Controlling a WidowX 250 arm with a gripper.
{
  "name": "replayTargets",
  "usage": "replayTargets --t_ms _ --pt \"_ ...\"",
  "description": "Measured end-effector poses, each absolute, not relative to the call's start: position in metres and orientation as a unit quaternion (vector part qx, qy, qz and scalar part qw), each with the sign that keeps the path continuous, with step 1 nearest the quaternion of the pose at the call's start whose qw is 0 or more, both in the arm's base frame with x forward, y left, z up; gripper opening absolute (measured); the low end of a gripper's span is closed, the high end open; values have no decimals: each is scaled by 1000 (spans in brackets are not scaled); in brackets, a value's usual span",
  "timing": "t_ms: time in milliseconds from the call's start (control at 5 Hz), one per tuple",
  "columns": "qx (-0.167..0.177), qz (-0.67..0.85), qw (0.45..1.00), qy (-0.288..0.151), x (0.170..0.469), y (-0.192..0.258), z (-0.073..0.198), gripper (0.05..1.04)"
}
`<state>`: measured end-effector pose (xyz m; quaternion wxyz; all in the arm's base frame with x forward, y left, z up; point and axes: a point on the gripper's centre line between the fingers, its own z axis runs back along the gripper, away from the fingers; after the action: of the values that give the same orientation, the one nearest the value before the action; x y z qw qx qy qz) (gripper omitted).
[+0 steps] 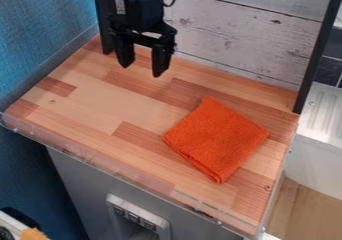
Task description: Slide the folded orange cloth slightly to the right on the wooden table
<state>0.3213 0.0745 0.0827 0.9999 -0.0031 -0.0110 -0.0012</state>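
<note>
Camera view — gripper (142, 69) wide & empty over back left of counter (93, 104); orange cloth (217, 139) at counter's right. Prob. best: straight down, tips astride a fold — catch all layers.

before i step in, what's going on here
The robot arm hangs over the back left of the wooden counter, its claw open with nothing between its fingers. An orange cloth, folded into a rough square, lies flat on the counter to the right of the claw and nearer the camera, untouched.
</note>
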Motion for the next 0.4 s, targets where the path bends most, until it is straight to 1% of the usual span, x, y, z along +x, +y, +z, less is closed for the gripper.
replayTargets --t_ms 400 --pt "3 0 1000 -13 320 91 86 998"
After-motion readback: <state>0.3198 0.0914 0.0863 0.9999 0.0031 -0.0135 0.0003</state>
